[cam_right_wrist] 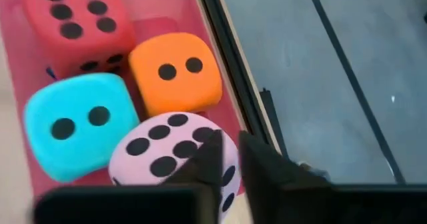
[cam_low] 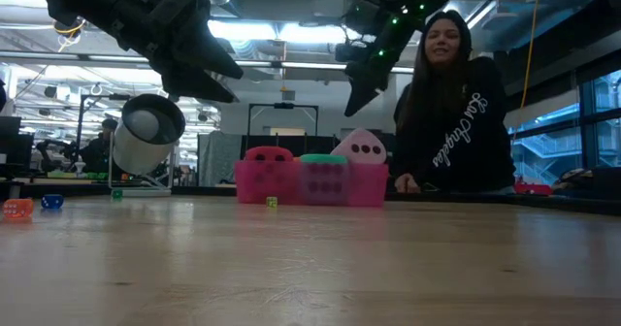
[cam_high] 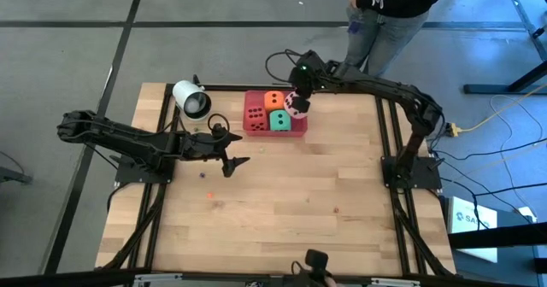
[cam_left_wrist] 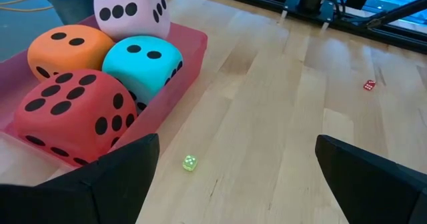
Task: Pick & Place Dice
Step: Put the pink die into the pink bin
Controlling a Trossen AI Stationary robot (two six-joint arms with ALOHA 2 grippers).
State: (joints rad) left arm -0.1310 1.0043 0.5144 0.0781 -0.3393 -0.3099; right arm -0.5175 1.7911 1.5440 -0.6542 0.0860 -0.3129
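Pink-walled tray [cam_high: 299, 131] at twelve o'clock holds the red [cam_high: 255, 113], orange [cam_high: 273, 100] and green [cam_high: 279, 120] dice, the light pink die [cam_high: 297, 104] perched on its rim beneath the right gripper [cam_high: 295, 99], fingers nearly closed and seemingly just released, left gripper [cam_high: 233, 150] spread wide, idle.

Wooden table [cam_high: 282, 193], pink tray [cam_high: 275, 131] near its far edge, tiny dice [cam_left_wrist: 189, 163] scattered nearby

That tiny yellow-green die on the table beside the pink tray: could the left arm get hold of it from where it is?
Probably yes. The tiny yellow-green die lies alone on bare wood beside the pink tray, just ahead of the left gripper, whose fingers stand wide open. Nothing lies between them, though the die's small size may make gripping fiddly.
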